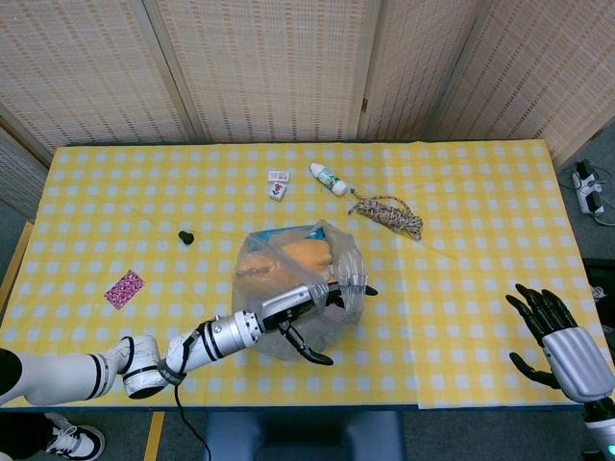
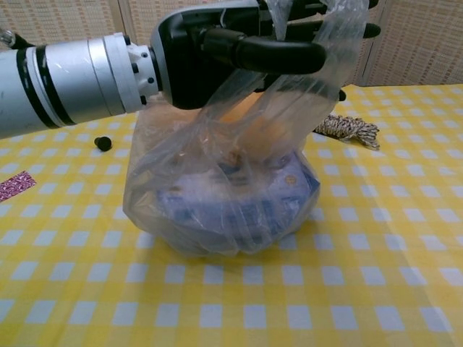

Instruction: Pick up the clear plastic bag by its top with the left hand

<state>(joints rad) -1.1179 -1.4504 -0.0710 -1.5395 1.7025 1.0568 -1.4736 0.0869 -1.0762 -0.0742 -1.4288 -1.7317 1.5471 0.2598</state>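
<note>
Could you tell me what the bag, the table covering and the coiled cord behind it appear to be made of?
The clear plastic bag looks like thin glossy film: see-through, crinkled, with glare streaks. The checked table covering looks like a smooth printed sheet, perhaps vinyl or paper; a seam crosses it. The coiled cord looks like twisted fibre twine, matte and speckled. The left hand looks like hard black plastic.

A clear plastic bag (image 2: 217, 188), thin, glossy and creased, is sitting on the desk's matt checked cloth (image 1: 461, 240). The left hand (image 2: 239, 50) is showing glossy black plastic fingers and a brushed-metal wrist. A rough twisted rope (image 1: 389, 213) is lying nearby.
</note>
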